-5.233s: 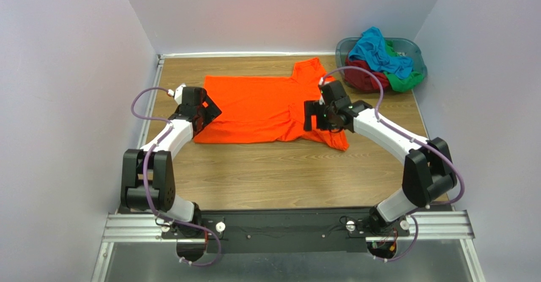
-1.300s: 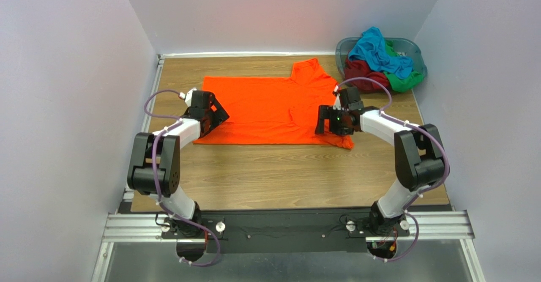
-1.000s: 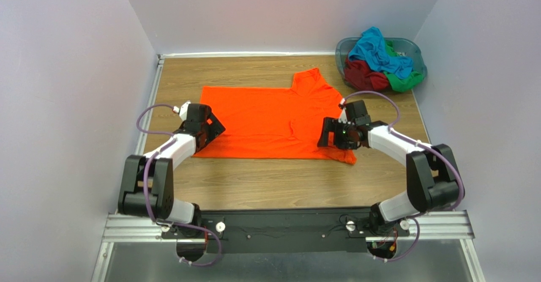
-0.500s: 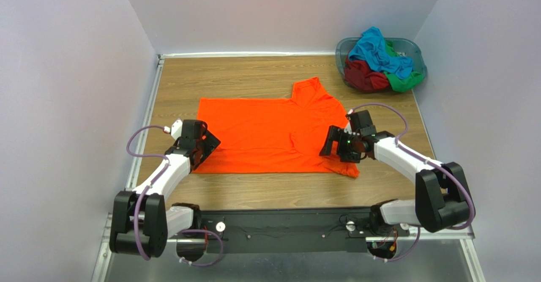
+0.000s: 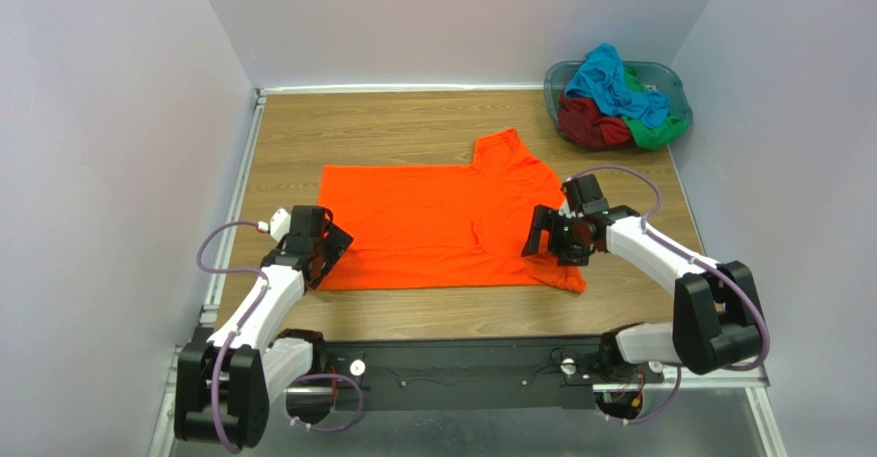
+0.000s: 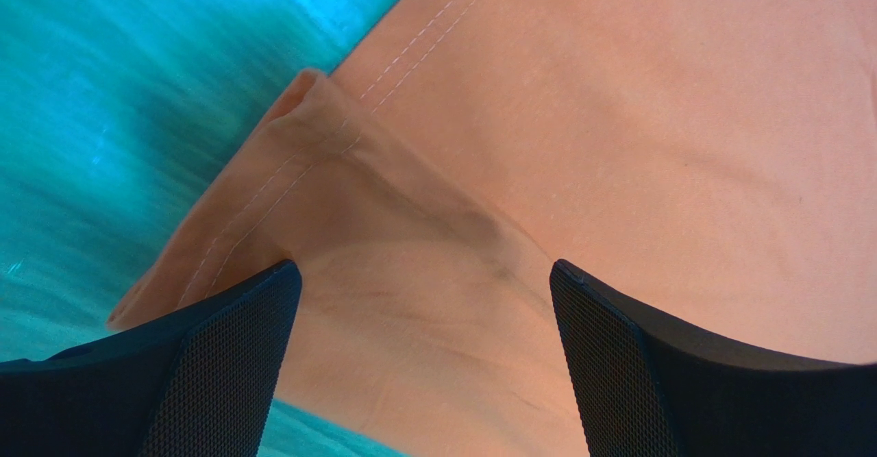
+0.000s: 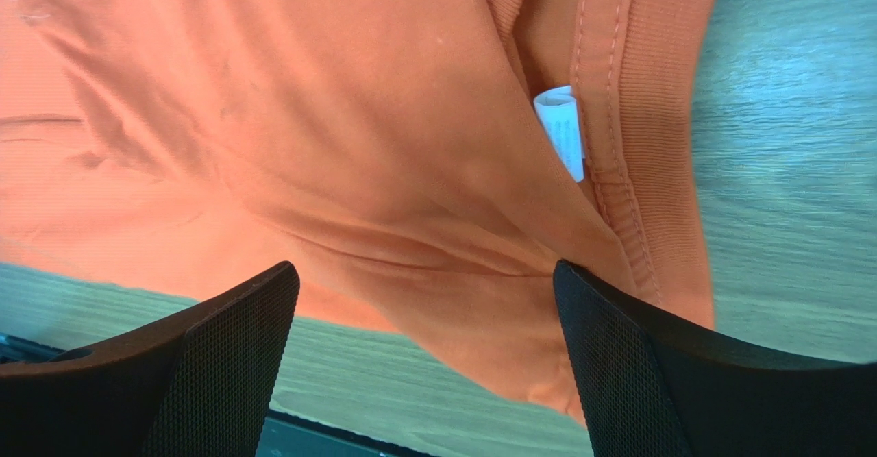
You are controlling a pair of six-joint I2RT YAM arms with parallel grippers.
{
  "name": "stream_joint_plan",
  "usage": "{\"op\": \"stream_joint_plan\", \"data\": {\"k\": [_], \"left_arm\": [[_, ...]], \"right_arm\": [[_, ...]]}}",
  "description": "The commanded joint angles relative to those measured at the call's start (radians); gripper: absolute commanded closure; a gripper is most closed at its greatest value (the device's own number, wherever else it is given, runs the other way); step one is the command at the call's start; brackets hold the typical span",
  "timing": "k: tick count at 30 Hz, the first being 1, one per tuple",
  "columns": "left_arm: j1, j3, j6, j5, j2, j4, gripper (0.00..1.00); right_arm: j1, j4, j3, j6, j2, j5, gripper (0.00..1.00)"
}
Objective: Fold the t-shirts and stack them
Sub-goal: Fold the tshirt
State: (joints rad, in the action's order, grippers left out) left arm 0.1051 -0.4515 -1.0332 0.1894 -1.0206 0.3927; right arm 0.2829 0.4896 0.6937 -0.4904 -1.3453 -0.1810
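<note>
From overhead I see the orange t-shirt (image 5: 443,221) lying flat at the middle of the worktop (image 5: 412,133), one sleeve pointing to 12 o'clock. The turquoise shirt (image 5: 612,75), the dark red shirt (image 5: 585,123) and the green shirt (image 5: 656,131) are heaped in the grey-blue basket (image 5: 674,85) at 1 o'clock. That view does not show me how wide either arm's grasping end stands, because the wrists cover it.

The wrist cameras fill that in. The left pincer (image 6: 422,272) is spread wide over the shirt's 8 o'clock hem corner, where the cloth doubles over in a small fold (image 6: 340,159). The right pincer (image 7: 424,272) is spread just as wide at 3 o'clock over the ribbed collar (image 7: 628,118), with a white label (image 7: 561,128) curled inside it. Neither pinches anything. (The left wrist picture turns the wood teal, so I trust its colours little.)

Whether the fingertips (image 6: 273,282) press on the cloth or hang just above it I cannot tell from any view.
</note>
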Motion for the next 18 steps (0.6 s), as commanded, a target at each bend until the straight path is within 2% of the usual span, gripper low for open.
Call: {"op": "stream_joint_plan", "data": {"k": [1,6,10,14,18], "left_arm": [[0.001,-0.010,-0.040,0.027,0.056,0.098,0.02],[0.001,-0.133,-0.025,0.087,0.137,0.163,0.02],[0.001,-0.275,0.041,0.137,0.169,0.158,0.02],[-0.001,-0.364,0.096,0.203,0.142,0.109,0.02],[-0.011,-0.452,0.195,0.174,0.016,-0.043,0.02]], "right_arm": [[0.007,0.076,0.075,0.044,0.046,0.032,0.00],[0.007,0.092,0.174,0.076,0.063,0.031,0.00],[0.007,0.098,0.325,0.084,0.084,0.176,0.00],[0.007,0.096,0.435,0.064,0.095,0.307,0.00],[0.007,0.087,0.496,0.067,0.060,0.356,0.00]]}}
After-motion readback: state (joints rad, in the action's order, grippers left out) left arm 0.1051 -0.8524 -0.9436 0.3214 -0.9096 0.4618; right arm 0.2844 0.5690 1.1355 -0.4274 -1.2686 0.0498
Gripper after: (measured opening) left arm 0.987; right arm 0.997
